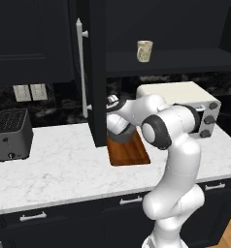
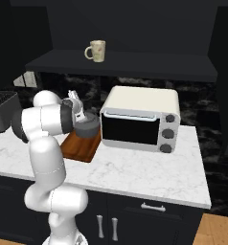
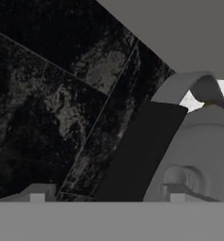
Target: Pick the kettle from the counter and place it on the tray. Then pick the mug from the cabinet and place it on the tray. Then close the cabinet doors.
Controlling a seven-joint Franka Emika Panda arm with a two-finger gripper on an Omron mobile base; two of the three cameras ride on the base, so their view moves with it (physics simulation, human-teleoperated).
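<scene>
The squat dark grey kettle (image 2: 88, 127) sits on the reddish-brown wooden tray (image 2: 79, 146) on the white marble counter (image 1: 64, 169). The fingers (image 2: 75, 106) hover just above its lid, spread apart. The small cream mug (image 1: 144, 51) stands on the cabinet shelf (image 2: 135, 64).

The counter (image 1: 64, 164) (white marble-look) carries the tray (image 1: 129, 152), a toaster (image 1: 10, 133) and a toaster oven (image 2: 140, 119).
</scene>
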